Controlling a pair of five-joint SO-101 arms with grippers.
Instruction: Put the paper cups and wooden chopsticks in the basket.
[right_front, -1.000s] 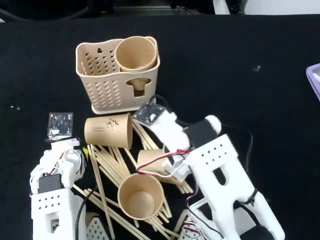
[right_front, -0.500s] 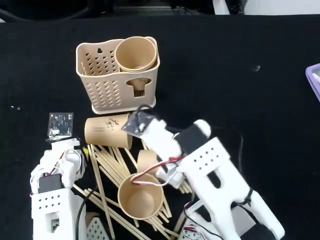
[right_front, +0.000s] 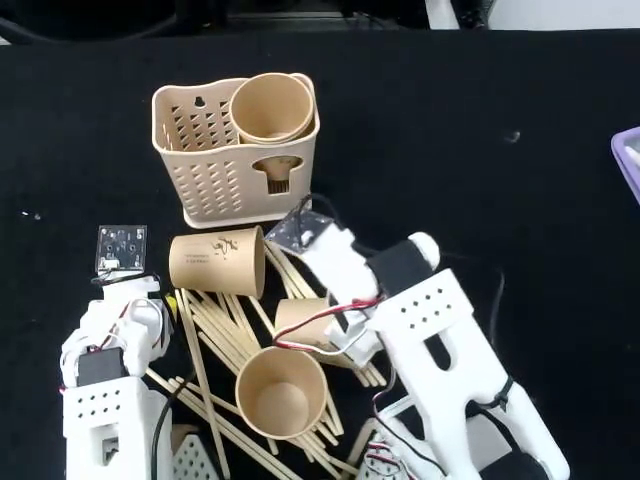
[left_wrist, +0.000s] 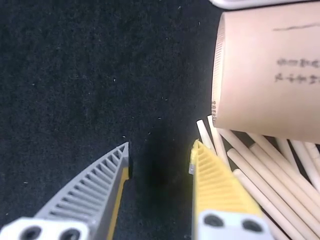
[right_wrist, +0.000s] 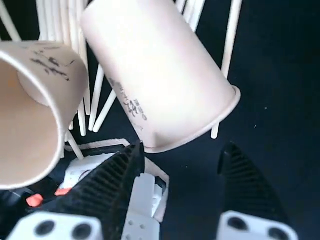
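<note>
The beige basket (right_front: 235, 160) stands at the back with one paper cup (right_front: 271, 107) in it. Another cup lies on its side (right_front: 215, 262) (left_wrist: 270, 70) in front of the basket. A third cup lies (right_front: 300, 318) (right_wrist: 155, 80) half under the right arm. A fourth cup (right_front: 281, 392) (right_wrist: 30, 115) points its mouth up near the front. Wooden chopsticks (right_front: 225, 330) (left_wrist: 260, 170) (right_wrist: 90, 105) are scattered under and around the cups. My left gripper (left_wrist: 160, 150) is open over bare table beside the chopstick ends. My right gripper (right_wrist: 182, 150) is open just off the third cup's rim.
A purple container (right_front: 628, 160) sits at the right edge. A small grey board (right_front: 120, 250) is mounted on the left arm (right_front: 110, 350). The right arm (right_front: 420, 330) covers the front middle. Open black table stretches to the back right.
The right arm swung left over the cups half a second ago and has come back right to about where it was. The left arm and the cups have not moved.
</note>
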